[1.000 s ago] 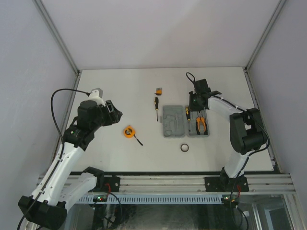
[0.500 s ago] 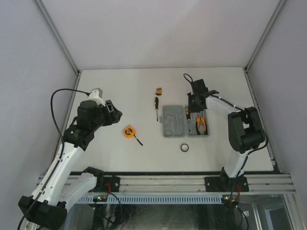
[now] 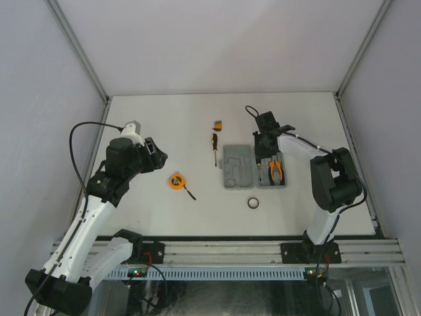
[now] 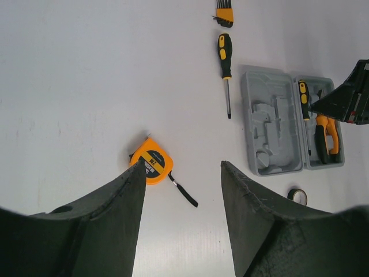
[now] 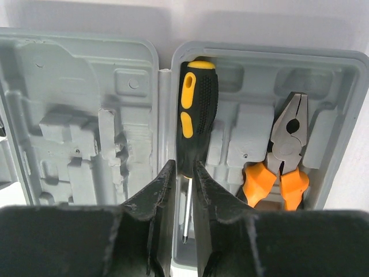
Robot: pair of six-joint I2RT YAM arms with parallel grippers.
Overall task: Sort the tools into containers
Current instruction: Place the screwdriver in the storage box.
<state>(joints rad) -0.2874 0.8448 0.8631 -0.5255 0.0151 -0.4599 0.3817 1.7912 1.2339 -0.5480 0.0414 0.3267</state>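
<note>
Right claw (image 5: 184, 167) straddles the screwdriver (image 5: 199, 109) neck, jaws nearly together; grip cannot be confirmed. Screwdriver lies in the case (image 5: 81, 86) right half, long axis parallel to the hinge (image 5: 164, 115), handle ahead of the claw.

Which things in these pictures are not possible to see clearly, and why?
Pliers handle ends: right wrist view, behind the right jaws.
Tape measure edge: left wrist view, behind a left jaw.
Orange-black block: left wrist view, cut by top edge.
Screwdriver: whether the right jaws pinch it, unclear.
</note>
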